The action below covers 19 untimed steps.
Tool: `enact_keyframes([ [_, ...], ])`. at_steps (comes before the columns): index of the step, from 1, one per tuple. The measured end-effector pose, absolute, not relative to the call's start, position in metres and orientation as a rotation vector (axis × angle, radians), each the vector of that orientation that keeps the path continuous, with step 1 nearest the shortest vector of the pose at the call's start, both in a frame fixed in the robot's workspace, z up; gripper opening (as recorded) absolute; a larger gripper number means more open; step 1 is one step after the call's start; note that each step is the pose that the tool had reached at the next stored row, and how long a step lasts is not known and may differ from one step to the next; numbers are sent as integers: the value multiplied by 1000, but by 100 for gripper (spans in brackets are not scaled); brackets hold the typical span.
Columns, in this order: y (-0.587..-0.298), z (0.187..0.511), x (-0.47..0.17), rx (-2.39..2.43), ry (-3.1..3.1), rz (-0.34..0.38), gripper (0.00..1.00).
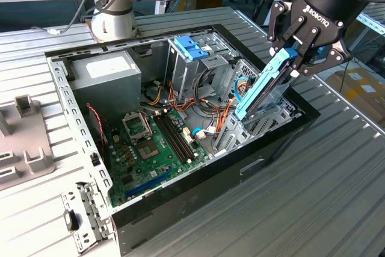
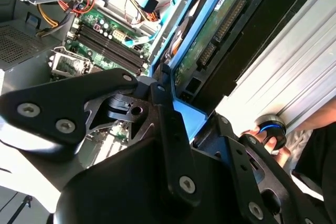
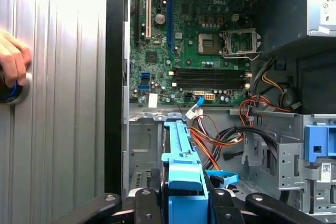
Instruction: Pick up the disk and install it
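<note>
My gripper (image 1: 296, 58) is shut on the disk (image 1: 263, 88), a flat dark drive framed by bright blue rails. I hold it by its upper end, and it is steeply tilted over the open computer case (image 1: 198, 194). Its lower end reaches down to the metal drive bay (image 1: 274, 118) at the exterior view's right side of the case. I cannot tell whether it touches the bay. The second wrist view shows the disk's green circuit side (image 2: 210, 35) beyond my fingers (image 2: 157, 95). In the first wrist view one blue rail (image 3: 181, 156) runs out from between my fingertips (image 3: 147, 205).
Inside the case lie a green motherboard (image 1: 150, 148), a grey power supply (image 1: 108, 73), orange cables (image 1: 201, 103) and a tall metal cage with a light blue latch (image 1: 189, 46). A person's hand (image 3: 13, 59) rests on a round button (image 3: 11, 93) on the ribbed table (image 1: 313, 197) outside the case.
</note>
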<state>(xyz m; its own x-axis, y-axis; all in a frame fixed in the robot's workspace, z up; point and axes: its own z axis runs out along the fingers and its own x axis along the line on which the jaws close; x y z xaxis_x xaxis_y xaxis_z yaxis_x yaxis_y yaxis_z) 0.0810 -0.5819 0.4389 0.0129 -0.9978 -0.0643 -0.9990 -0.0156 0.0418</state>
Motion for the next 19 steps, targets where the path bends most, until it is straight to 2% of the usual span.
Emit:
enact_keyframes([
  [19, -582, 430, 83, -2188, 2231, 121, 37],
])
